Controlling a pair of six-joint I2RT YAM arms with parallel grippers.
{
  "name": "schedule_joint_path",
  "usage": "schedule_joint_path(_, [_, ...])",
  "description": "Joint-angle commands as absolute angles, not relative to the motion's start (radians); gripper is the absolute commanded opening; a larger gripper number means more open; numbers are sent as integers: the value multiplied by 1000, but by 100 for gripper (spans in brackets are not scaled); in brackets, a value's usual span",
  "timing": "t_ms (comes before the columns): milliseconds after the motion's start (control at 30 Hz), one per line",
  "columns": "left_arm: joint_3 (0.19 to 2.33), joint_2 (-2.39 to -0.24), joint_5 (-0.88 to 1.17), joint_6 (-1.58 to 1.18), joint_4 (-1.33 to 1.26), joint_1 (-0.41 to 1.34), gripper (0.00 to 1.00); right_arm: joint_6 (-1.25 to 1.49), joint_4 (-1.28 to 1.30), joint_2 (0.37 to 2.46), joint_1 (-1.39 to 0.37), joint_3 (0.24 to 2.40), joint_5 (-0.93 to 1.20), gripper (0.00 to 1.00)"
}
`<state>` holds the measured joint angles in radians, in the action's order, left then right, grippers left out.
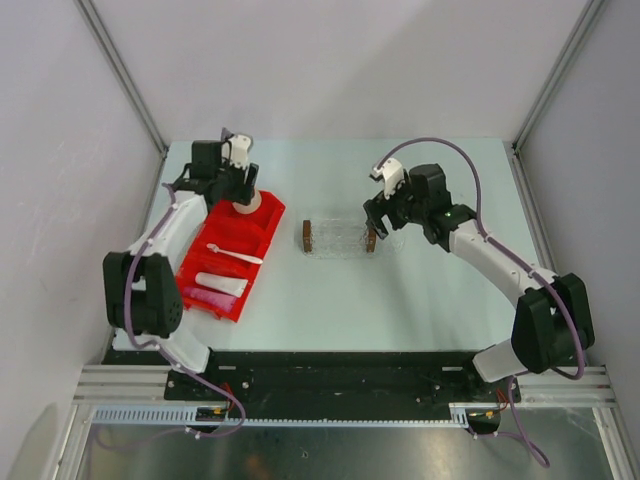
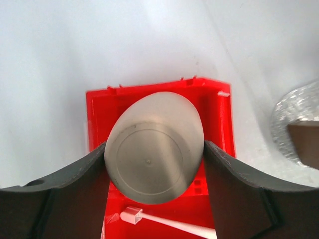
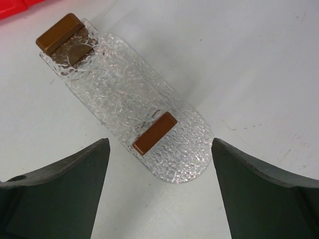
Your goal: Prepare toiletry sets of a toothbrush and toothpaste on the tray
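My left gripper [image 1: 240,193] is shut on a tan paper cup [image 2: 154,147] at the far end of the red bin [image 1: 268,222], one finger pressed against each side. The white toothbrush [image 1: 235,254] lies in the bin's middle compartment, and its head [image 2: 130,215] shows under the cup. A white toothpaste tube [image 1: 221,284] and a pink one [image 1: 208,299] lie in the near compartment. The clear tray [image 3: 119,84] with brown end blocks lies bare at table centre. My right gripper [image 3: 160,144] hangs open over the tray's right end [image 1: 371,238].
The red bin's far wall [image 2: 149,89] sits close to the table's back left corner. Metal frame posts [image 1: 120,70] and white walls enclose the table. The tray's edge [image 2: 294,112] shows at the right of the left wrist view.
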<state>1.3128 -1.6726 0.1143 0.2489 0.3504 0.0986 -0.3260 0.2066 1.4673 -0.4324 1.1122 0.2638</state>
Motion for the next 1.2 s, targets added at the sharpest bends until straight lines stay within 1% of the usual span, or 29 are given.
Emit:
schedule_joint_path(0, [1371,-1526,248,203,348,92,0,-285,169,1420,-402,1166,339,88])
schedule_joint_path(133, [1370,-1412,434,157,345,92,0,-189,143,1410,-357,1198,481,88])
schedule_joint_path(167, [1373,-1395,477,134,347,92,0,-169,132,1407,-348,1204,553,88])
schedule_joint_path(200, [1374,-1381,579,117,347,92,0,-151,105,1404,-333,1210,593,87])
schedule_joint_path(267, [1379,-1350,691,63,344,92,0,-86,68,1399,-319,1212,724,86])
schedule_joint_path(300, [1384,-1347,783,39,342,92,0,-60,20,1394,-305,1212,774,86])
schedule_joint_path(333, [1390,-1344,840,6,339,92,0,-25,9,1396,-299,1212,872,86])
schedule_joint_path(433, [1414,-1344,968,-85,325,100,0,142,-161,1417,-291,1212,1023,84])
schedule_joint_path(467, [1423,-1344,983,-104,319,103,0,244,-201,1425,-296,1212,1052,83])
schedule_joint_path(500, [1425,-1341,997,-121,305,107,0,293,-284,1443,-301,1212,1075,82])
schedule_joint_path(567, [1420,-1333,991,-147,298,132,0,419,-365,1460,-308,1212,1121,81])
schedule_joint_path(700, [1375,-1286,948,-202,208,167,0,559,-539,1488,-339,1212,1144,81])
schedule_joint_path(867, [1310,-1250,931,-271,92,186,0,675,-668,1526,-377,1212,1143,77])
schedule_joint_path(1167, [1249,-1221,907,-314,5,232,0,811,-840,1580,-425,1212,1126,75])
